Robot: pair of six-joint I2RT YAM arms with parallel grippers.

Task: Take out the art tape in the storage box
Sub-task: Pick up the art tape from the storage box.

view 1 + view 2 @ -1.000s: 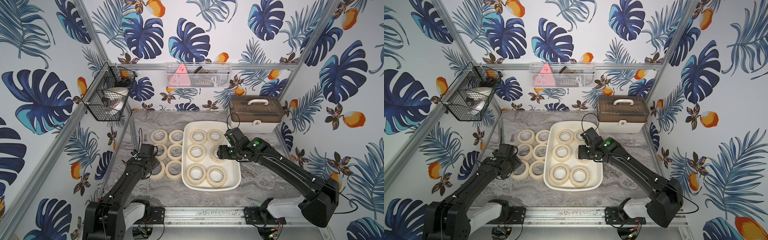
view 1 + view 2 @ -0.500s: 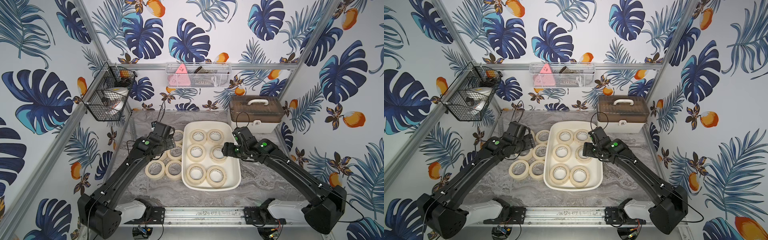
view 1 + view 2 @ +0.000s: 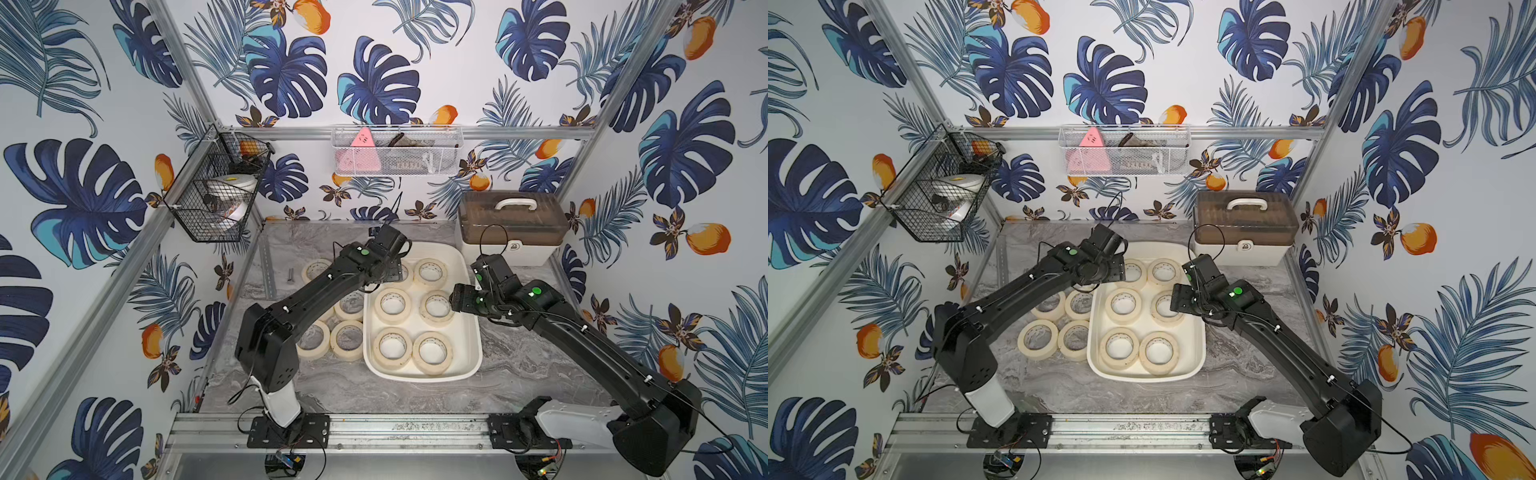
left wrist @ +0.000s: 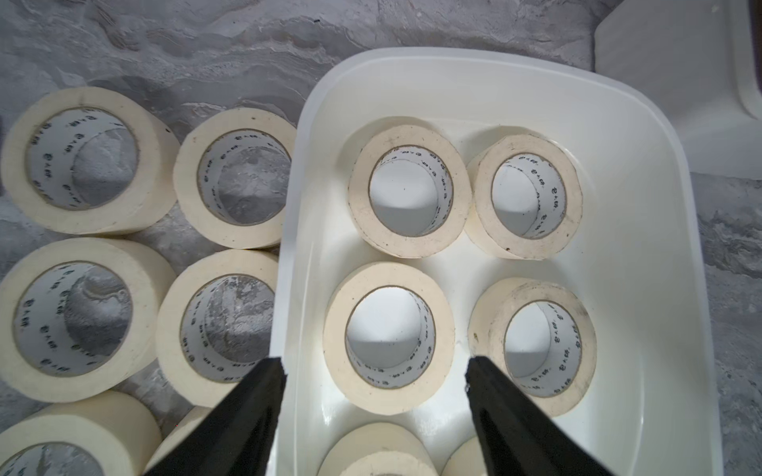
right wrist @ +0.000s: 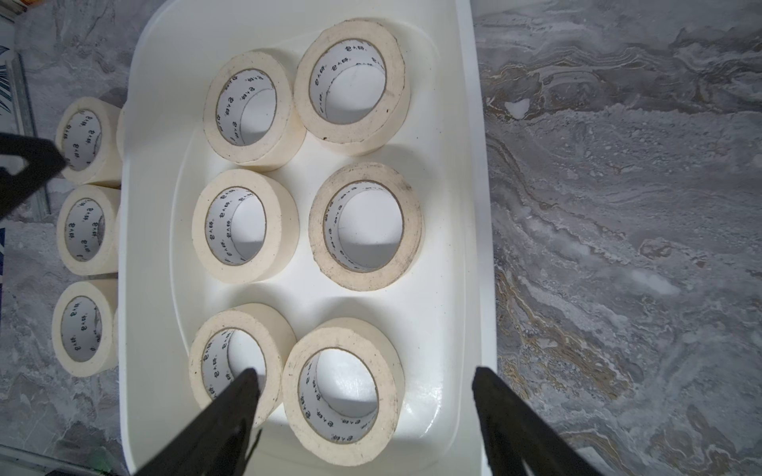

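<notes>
Left arm lies over the box's upper-left roll, half-covering it, and two table rolls at centre in a top view. Left wrist view: two box rolls clipped by the edge. Core print unreadable, too small.

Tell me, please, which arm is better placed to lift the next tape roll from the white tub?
Left, probably: the left fingers stand open over the storage box, framing an art tape roll in its left column, beside the removed rolls. The right fingers, also open, are across the box.
</notes>
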